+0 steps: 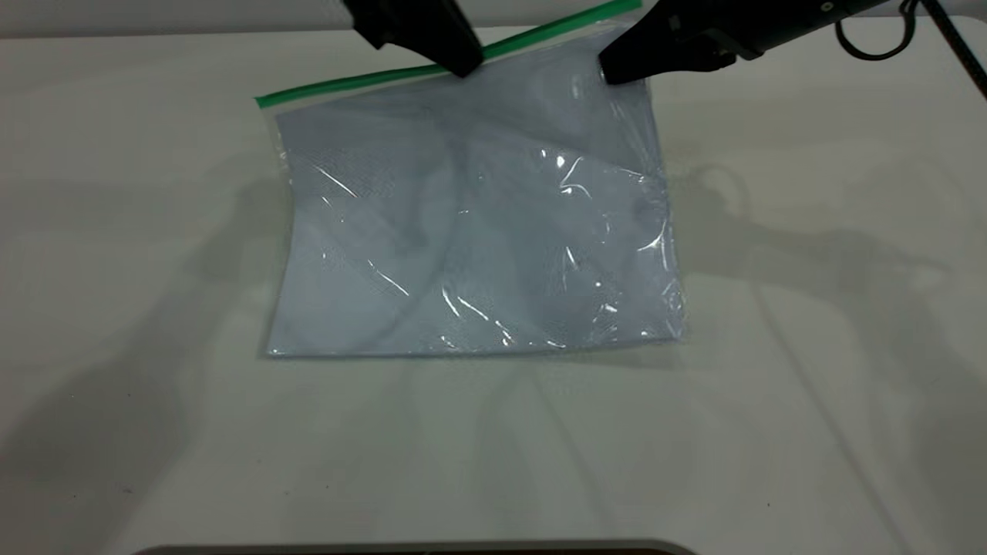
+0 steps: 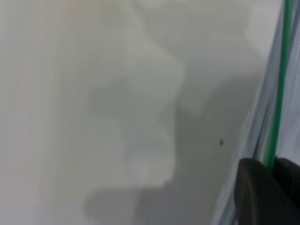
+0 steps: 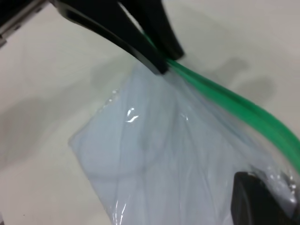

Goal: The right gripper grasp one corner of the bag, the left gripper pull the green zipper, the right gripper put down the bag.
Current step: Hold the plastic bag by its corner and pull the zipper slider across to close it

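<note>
A clear plastic bag (image 1: 470, 223) with white paper inside lies on a white table (image 1: 810, 385), its far edge lifted. The right gripper (image 1: 617, 65) pinches the bag's far right corner. The left gripper (image 1: 466, 65) (2 black fingers) is closed on the green zipper (image 1: 370, 81) partway along that edge.

The bag (image 1: 478, 231) is clear, crinkled plastic with pale sheets inside, its far edge lifted, its near edge on the table (image 1: 810, 385). The right gripper (image 1: 617, 71) pinches its corner. The green zipper (image 1: 370, 79) runs along the raised edge, clamped midway by the left gripper (image 1: 465, 65).
</note>
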You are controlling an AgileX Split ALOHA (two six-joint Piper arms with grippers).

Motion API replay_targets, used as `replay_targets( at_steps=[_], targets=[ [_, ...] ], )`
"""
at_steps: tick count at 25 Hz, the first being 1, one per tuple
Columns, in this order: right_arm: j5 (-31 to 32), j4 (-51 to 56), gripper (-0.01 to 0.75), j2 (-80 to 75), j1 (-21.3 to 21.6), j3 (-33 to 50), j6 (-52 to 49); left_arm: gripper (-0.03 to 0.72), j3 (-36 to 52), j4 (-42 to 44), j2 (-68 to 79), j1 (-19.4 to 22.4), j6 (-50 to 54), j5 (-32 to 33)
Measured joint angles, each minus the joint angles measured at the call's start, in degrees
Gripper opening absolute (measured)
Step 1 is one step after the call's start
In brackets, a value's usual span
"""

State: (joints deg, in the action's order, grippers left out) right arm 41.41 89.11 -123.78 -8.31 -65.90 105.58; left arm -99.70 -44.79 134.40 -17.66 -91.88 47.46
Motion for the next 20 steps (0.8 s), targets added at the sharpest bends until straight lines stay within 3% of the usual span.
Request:
replay_targets(
  at_steps=[20],
  targets=[
    [-3.82,-1.27,0.035,0.00,3.67,0.00,-2.98,0.069,0.00,17.66,0.02,6.79,18.80,5.19]
  ],
)
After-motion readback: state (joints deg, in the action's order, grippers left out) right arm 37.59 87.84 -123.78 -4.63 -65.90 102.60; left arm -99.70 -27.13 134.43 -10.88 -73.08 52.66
